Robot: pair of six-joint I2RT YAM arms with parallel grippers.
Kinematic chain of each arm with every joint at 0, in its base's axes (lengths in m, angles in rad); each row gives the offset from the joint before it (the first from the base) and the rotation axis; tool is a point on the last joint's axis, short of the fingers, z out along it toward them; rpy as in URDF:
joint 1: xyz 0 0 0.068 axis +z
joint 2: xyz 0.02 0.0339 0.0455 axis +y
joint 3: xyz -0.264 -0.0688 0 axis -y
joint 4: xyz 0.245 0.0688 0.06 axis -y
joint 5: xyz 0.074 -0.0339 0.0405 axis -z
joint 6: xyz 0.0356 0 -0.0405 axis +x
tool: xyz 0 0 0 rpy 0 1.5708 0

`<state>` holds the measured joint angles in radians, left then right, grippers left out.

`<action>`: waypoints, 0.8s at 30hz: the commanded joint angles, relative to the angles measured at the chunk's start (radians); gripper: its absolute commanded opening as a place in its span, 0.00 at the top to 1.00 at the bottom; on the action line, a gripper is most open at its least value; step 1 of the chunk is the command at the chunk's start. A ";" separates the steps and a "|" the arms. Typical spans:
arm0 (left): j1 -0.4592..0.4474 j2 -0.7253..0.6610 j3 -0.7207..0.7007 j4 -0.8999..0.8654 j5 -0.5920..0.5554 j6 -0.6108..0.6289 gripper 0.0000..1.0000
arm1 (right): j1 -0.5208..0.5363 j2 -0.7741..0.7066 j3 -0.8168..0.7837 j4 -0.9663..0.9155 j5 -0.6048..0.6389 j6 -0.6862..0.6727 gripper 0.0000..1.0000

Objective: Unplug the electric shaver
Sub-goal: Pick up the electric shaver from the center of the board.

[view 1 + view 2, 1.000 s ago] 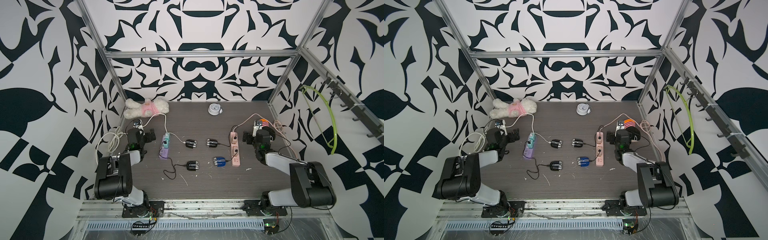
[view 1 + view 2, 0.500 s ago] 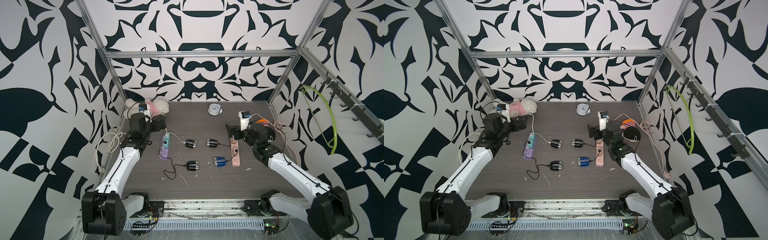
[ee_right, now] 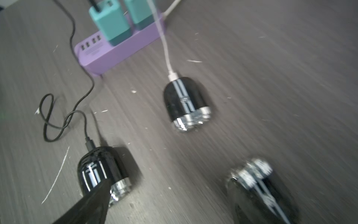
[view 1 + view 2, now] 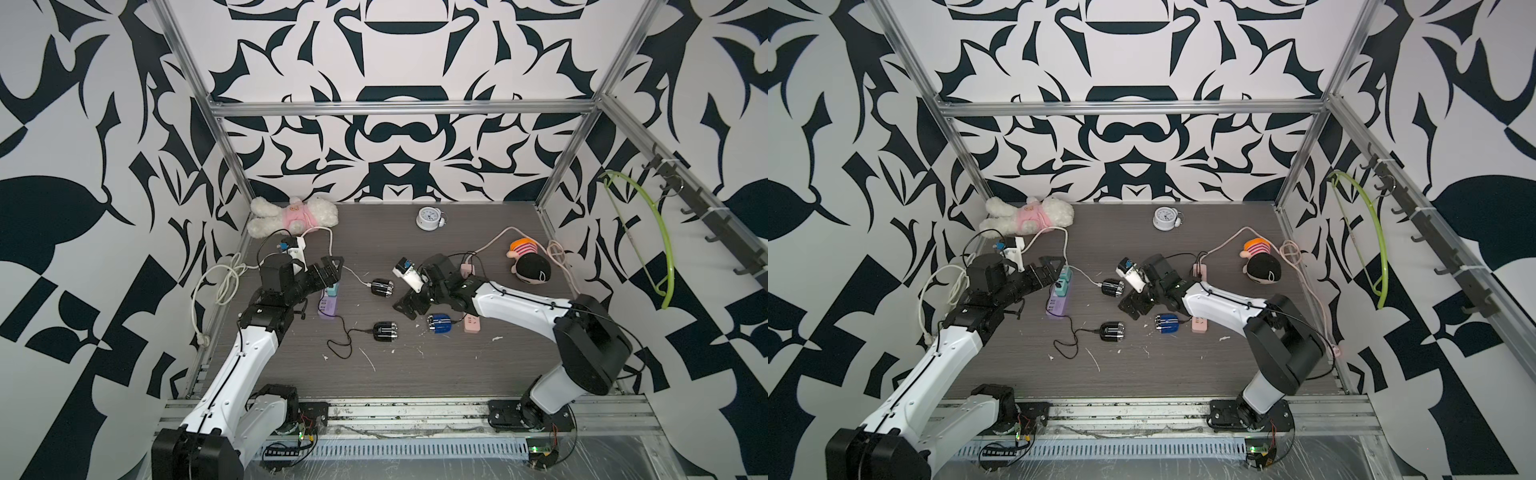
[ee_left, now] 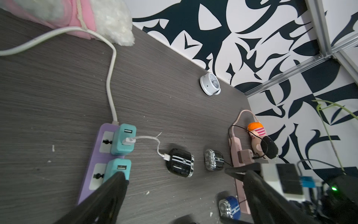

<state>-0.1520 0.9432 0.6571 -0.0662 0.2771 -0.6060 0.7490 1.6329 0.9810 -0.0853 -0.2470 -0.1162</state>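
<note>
— Where does it stand?

— Both end effectors gape wide and grip nothing. My left end effector (image 4: pixel 331 272) hangs over the upper end of the purple strip (image 4: pixel 328 308), left of centre. My right end effector (image 4: pixel 411 305) sits at centre, low over a black shaver (image 5: pixel 214 160) that its own bulk hides from both top views.

— Then shut on it?

— Not so fast. Four lie on the table (image 4: pixel 415 374): that one, the white-cable shaver (image 4: pixel 381 287) up and left of it, the looped-cable shaver (image 4: pixel 385 331) below, and the blue shaver (image 4: pixel 439 324) at lower right. The task names none, so I may well pull the wrong plug.

— And the pull itself?

— Both strips look light and loose. If I tug a cable with nothing pinning the strip, I expect it to slide, or the teal adapter (image 5: pixel 124 139) to come out instead of the plug. My right wrist view is smeared, so a hasty squeeze could miss the plug and shove the shaver aside. The pink strip (image 4: pixel 472 326) lies under my right arm; a careless sweep could drag it.
</note>
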 commanded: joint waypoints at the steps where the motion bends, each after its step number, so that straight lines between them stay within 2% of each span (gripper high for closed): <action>1: -0.003 -0.057 -0.036 0.010 0.027 -0.041 0.01 | 0.057 0.035 0.062 -0.045 -0.024 -0.062 0.07; 5: -0.004 -0.121 -0.050 -0.029 -0.023 -0.044 0.01 | 0.110 0.095 0.074 -0.035 -0.011 -0.074 0.07; 10: -0.004 -0.157 -0.035 -0.096 -0.029 -0.044 0.01 | 0.139 0.155 0.096 -0.044 -0.020 -0.083 0.07; 18: -0.003 -0.199 -0.072 -0.095 -0.057 -0.070 0.01 | 0.163 0.163 0.078 -0.031 -0.013 -0.088 0.08; 24: -0.003 -0.187 -0.065 -0.116 -0.064 -0.083 0.01 | 0.166 0.180 0.076 -0.036 0.023 -0.091 0.12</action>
<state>-0.1520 0.7540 0.6018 -0.1589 0.2253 -0.6811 0.9081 1.8130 1.0363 -0.1158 -0.2501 -0.1940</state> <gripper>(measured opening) 0.994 0.877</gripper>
